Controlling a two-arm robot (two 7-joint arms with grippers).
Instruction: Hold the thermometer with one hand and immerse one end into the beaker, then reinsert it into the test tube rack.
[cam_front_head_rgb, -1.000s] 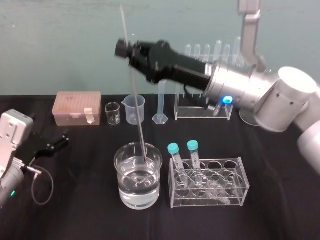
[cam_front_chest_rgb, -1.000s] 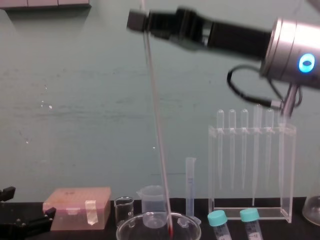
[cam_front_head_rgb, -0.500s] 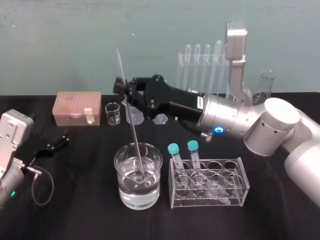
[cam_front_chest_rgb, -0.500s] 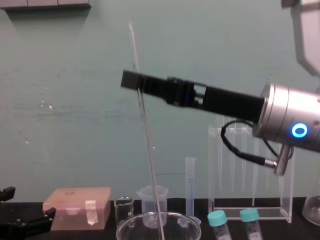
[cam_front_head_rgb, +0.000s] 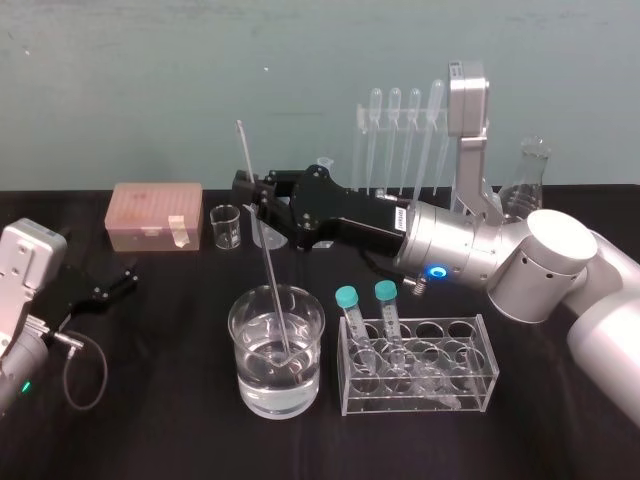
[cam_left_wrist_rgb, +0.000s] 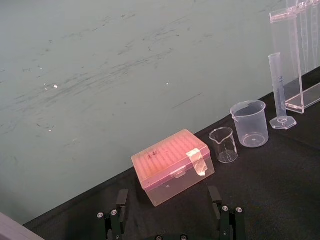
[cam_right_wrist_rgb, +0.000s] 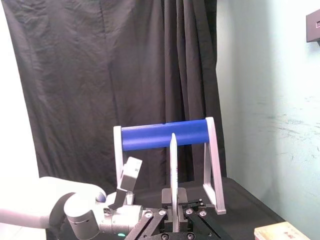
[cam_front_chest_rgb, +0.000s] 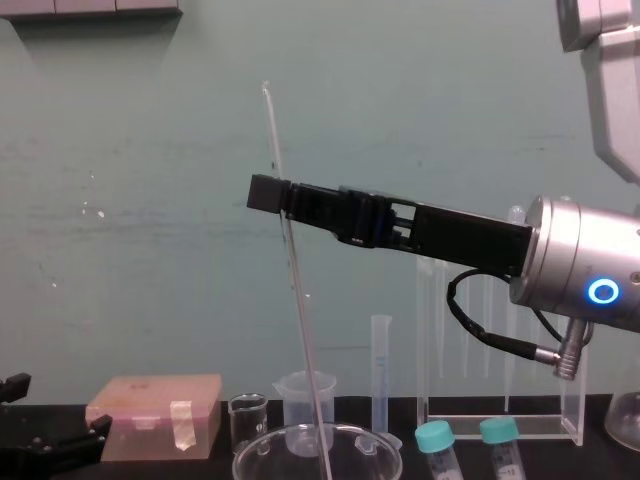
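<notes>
The thermometer is a long thin glass rod, tilted, with its lower end in the water inside the wide glass beaker at the table's front centre. My right gripper is shut on the rod's upper part, well above the beaker. The chest view shows the thermometer running down from the right gripper into the rim. The clear test tube rack with pipettes stands at the back, partly behind my right arm. My left gripper rests open at the left.
A pink tip box, a tiny glass beaker and a plastic beaker line the back left. A low rack with two blue-capped tubes stands right of the beaker. A flask stands at back right.
My right gripper has come down with the thermometer, and the rod's lower end has sunk deeper into the beaker's water. The left arm has not moved.
</notes>
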